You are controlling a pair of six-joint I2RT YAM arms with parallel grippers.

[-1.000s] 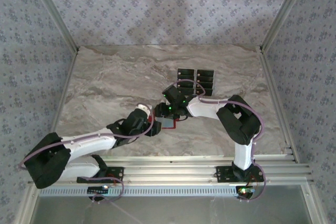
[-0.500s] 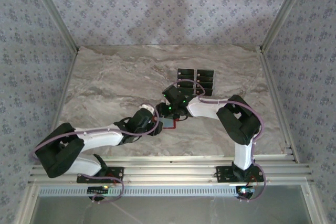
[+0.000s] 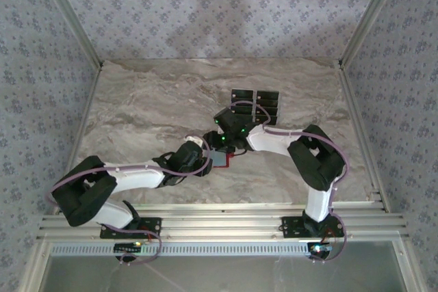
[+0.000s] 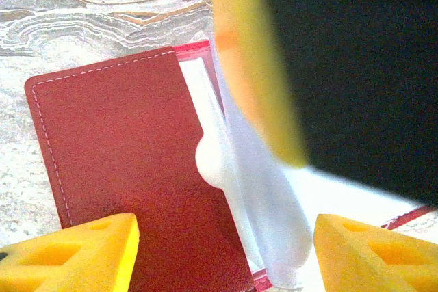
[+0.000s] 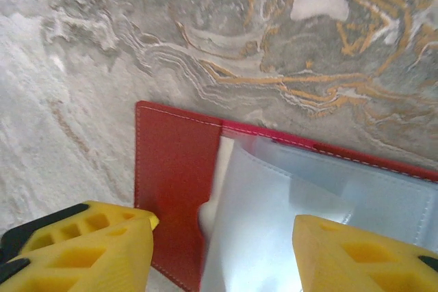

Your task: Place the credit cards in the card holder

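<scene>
Card holder (image 4: 116, 169) lies open on the marble table (image 3: 137, 107), pale pockets up. Left gripper (image 4: 222, 258) and right gripper (image 5: 222, 254) straddle it, jaws apart, gripping nothing. Credit cards (image 3: 257, 102) lie just beyond.

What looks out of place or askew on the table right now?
The open wallet has its pale inner sleeve lifted and bowed instead of lying flat. The cards sit in tidy columns farther back; nothing looks spilled or damaged.
</scene>
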